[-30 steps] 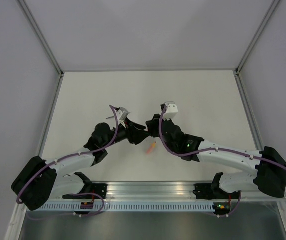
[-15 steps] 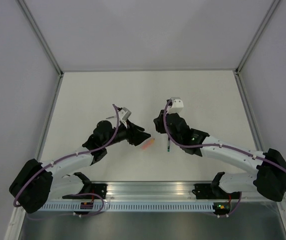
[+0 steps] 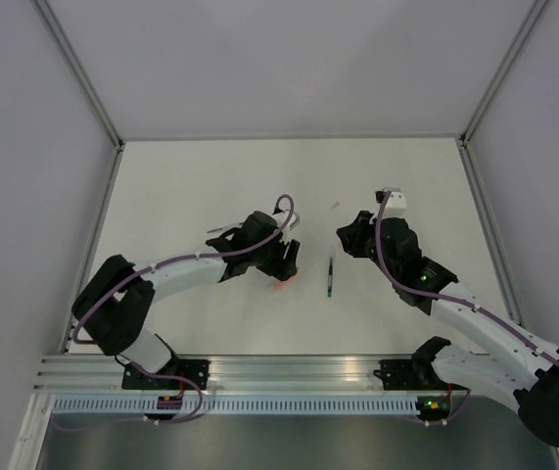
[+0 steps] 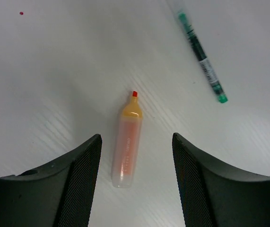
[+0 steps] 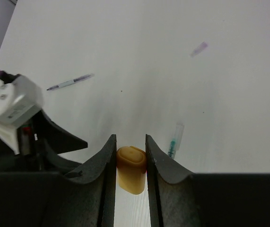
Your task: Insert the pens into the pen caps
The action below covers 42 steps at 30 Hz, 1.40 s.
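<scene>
Marker (image 4: 127,137) lies uncapped mid surface (image 3: 181,176), between the spread jaws of the left pincer (image 4: 135,138), untouched. Right pincer (image 5: 130,142) is clamped on the yellow cap (image 5: 131,174); green pen (image 4: 202,57) lies near the marker.

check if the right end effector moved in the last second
Yes. The right end effector, gripping the yellow cap, has shifted right in the top view, toward the table's right edge.
</scene>
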Tool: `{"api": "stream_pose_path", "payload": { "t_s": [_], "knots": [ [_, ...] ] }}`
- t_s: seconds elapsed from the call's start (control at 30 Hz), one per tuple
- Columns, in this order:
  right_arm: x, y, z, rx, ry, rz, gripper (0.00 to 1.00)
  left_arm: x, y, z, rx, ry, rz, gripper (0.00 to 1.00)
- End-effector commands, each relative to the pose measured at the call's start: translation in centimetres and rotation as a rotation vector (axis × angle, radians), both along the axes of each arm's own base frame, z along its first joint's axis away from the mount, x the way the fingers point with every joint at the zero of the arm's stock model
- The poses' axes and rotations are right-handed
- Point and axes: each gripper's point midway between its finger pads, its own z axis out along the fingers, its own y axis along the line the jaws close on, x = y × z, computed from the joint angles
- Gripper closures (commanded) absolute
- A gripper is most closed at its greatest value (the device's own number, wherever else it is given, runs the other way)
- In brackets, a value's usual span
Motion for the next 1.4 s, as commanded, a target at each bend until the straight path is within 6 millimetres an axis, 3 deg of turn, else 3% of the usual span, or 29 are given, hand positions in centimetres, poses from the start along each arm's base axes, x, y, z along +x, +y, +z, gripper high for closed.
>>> {"api": "stream_pose_path", "payload": {
  "t_s": [0.0,0.23,0.47,0.6,0.87,1.07,1.17,1.37],
  "knots": [
    [-0.8,0.8,0.7,0.030,-0.020,0.076,1.00,0.2,2.4,-3.3,0.229,0.023,-0.001,0.33],
    [-1.5,0.4,2.0,0.051,-0.061,0.092,1.00,-0.5,2.5,-6.6,0.304,0.085,-0.010,0.35],
    [-2.1,0.5,2.8,0.078,-0.082,0.107,1.00,-1.7,1.6,-6.9,0.393,0.060,-0.041,0.37],
    [-2.2,0.4,2.8,0.084,-0.085,0.108,1.00,-2.0,2.6,-7.3,0.432,0.072,-0.006,0.41],
    [-2.4,0.0,3.2,0.092,-0.098,0.094,1.00,-2.7,2.7,-7.6,0.527,0.078,0.009,0.44],
    [-2.5,-0.1,3.4,0.097,-0.105,0.089,1.00,-3.0,3.4,-9.8,0.604,0.119,0.043,0.58],
    [-2.5,-0.2,3.5,0.097,-0.108,0.091,1.00,-3.1,3.8,-10.5,0.629,0.133,0.056,0.71],
    [-2.6,-0.4,4.0,0.104,-0.122,0.083,1.00,-3.4,4.2,-10.3,0.634,0.141,0.073,0.81]
  ]
}}
